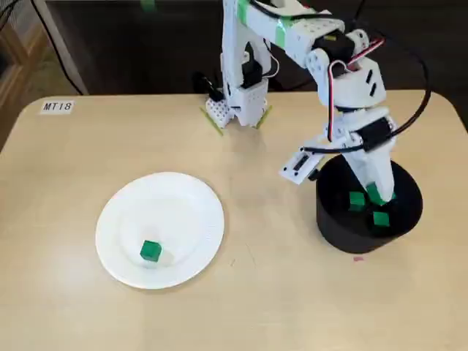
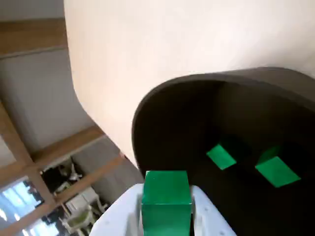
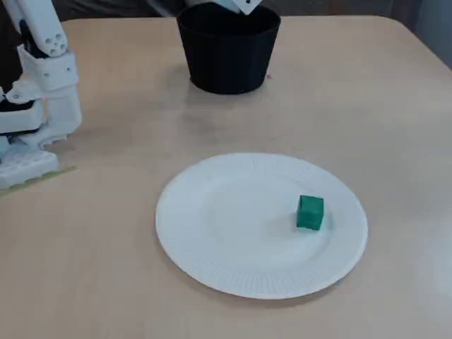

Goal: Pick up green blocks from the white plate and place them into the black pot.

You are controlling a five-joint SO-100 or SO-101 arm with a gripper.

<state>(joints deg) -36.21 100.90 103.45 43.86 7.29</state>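
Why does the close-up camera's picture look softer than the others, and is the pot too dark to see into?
Wrist view: the held green block sits near the lens and looks soft; the black pot is dim inside, yet two green blocks show. Both fixed views are evenly lit, with faint shadows.

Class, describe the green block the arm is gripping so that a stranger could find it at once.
Find the round black pot on the tan table. Over its opening, one green cube is clamped between white fingers; two other cubes lie loose inside.
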